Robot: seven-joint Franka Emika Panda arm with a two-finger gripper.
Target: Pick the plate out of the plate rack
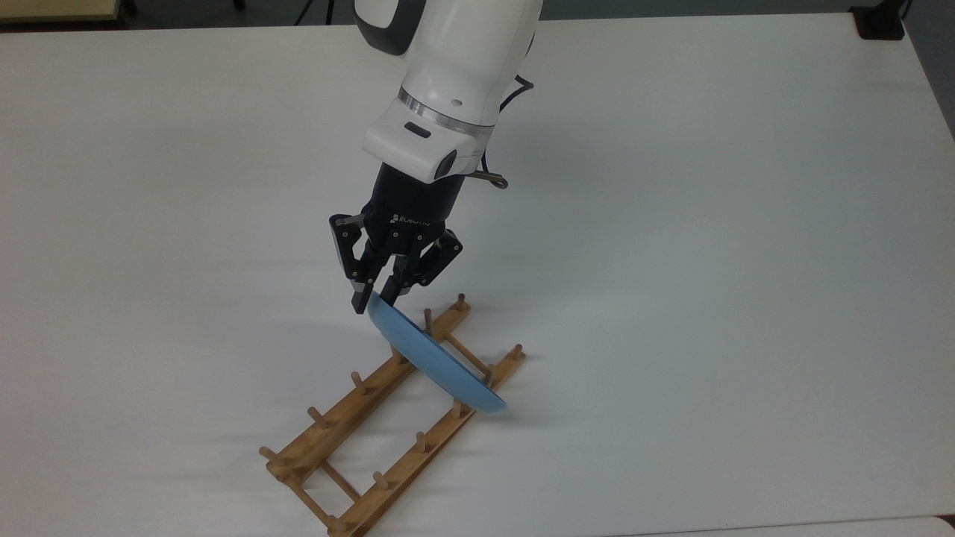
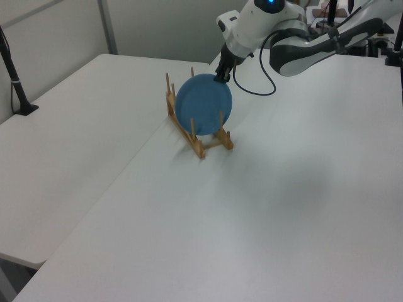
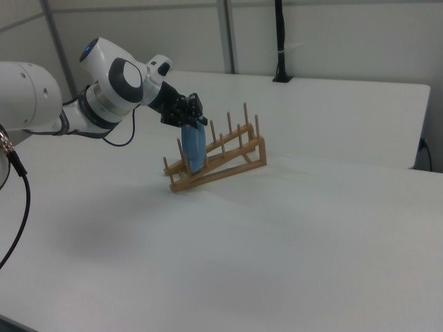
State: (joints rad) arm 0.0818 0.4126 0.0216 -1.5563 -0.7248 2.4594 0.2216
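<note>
A light-blue plate (image 1: 436, 359) stands on edge between the pegs at the far end of the wooden plate rack (image 1: 351, 412), leaning a little. My gripper (image 1: 375, 300) comes down from above and is shut on the plate's upper rim, with one finger on each face. In the left view the plate (image 2: 203, 106) faces the camera in the rack (image 2: 199, 148), with the gripper (image 2: 220, 77) at its top right edge. In the right view the plate (image 3: 194, 149) is edge-on in the rack (image 3: 225, 167), under the gripper (image 3: 190, 119).
The rack sits on a wide white table (image 1: 709, 283). A black cable (image 1: 496, 179) hangs at the wrist. A black post (image 2: 14, 75) stands at the left view's left, on a second table; another post (image 3: 280, 41) stands at the back in the right view.
</note>
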